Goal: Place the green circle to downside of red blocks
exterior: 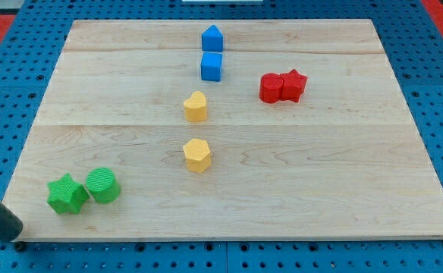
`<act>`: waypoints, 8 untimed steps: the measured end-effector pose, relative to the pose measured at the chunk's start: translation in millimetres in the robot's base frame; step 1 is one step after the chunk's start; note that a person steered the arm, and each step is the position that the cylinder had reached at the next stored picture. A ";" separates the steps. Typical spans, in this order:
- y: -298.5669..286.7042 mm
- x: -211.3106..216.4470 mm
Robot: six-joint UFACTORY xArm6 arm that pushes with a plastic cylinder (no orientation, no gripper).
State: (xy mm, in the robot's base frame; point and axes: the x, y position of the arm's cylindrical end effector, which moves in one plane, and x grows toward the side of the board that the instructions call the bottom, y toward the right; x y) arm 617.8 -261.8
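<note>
Our tip has no claw to open or close; it holds nothing, and sits at the view's bottom left, off the board's corner. We lean in low, near the green star and green circle, which touch. We think we must push the circle right, past the yellow hexagon and yellow heart, below the far red blocks.

The wooden board carries touching green circle and star, two red, two blue, two yellow blocks.
</note>
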 end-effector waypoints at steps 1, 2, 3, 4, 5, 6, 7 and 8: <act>19.5 -0.1; 23.2 -8.3; 32.5 -25.0; 32.4 -46.2; 32.4 -52.5; 32.4 -55.5; 55.8 -66.0; 88.6 -70.6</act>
State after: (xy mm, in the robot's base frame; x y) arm 547.2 -173.2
